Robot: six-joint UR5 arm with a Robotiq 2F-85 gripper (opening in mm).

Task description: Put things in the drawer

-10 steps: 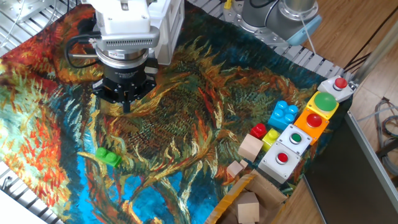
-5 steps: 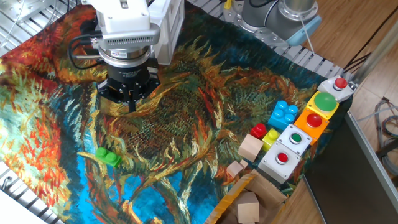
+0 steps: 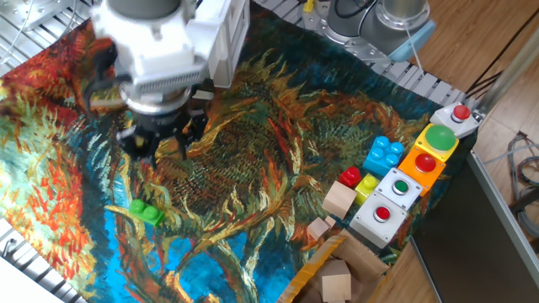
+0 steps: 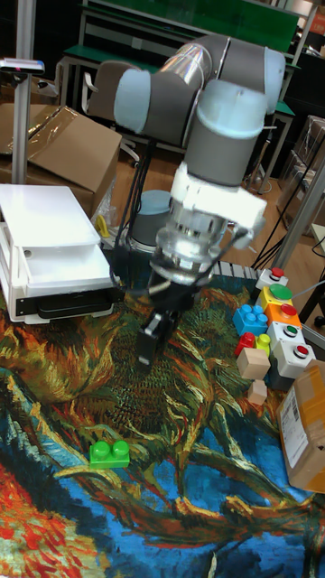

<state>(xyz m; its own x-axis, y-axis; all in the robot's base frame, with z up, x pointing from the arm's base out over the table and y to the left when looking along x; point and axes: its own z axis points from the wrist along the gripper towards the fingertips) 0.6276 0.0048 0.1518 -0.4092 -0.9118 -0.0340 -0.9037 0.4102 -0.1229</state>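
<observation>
The small bright green plastic brick with studs on top (image 4: 110, 452) is lying flat on the colourful painted cloth (image 3: 278, 126) that covers the table, near the front left part of it. Nothing is touching it. It is well apart from the white plastic drawer with the long black handle (image 4: 63, 266), which is sitting open in its small white cabinet (image 4: 36, 212) at the back left.

The robot's black two-finger gripper (image 4: 152, 348) is hanging above the cloth, between the brick and the drawer. It is holding nothing. In the tall view I see one dark finger clearly, so I cannot tell if the fingers are apart or together.

A moment ago the gripper was sitting a bit higher and looked sharp. Now it is blurry and a bit lower, so the arm is moving. I think it is getting ready to go down and pick the brick up. The putting-away part is not started yet.

Around the brick the cloth is bare, so there is plenty of room to come down. The other toys, a blue brick (image 3: 386, 154), wooden blocks (image 3: 338, 200) and the button boxes (image 3: 389, 202), are sitting far off on the right. The cloth's front edge is well away from the brick.
</observation>
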